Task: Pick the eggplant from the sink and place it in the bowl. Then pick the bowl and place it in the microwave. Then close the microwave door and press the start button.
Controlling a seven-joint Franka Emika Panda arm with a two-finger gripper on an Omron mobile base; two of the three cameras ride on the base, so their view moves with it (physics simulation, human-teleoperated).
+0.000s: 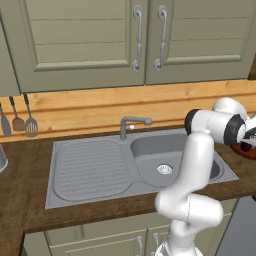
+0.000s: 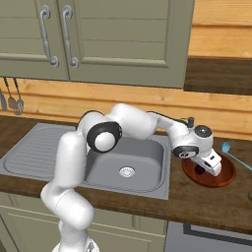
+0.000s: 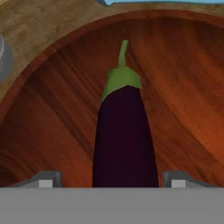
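Claw [image 3: 109, 179] fingers stand wide apart, one on each side of the eggplant [image 3: 124, 135] and not squeezing it. That little purple veggie lies inside the brown bowl [image 3: 183, 109], green stem pointing away from the hand. In the right base view the bowl [image 2: 224, 178] sits on the wooden counter [image 2: 147, 199] just beside the sink [image 2: 147, 162]. I think the eggplant step is done - next comes lifting the bowl. If the claw goes up crooked, a finger could bump the veggie - or grabbing the thin rim badly could tip the bowl
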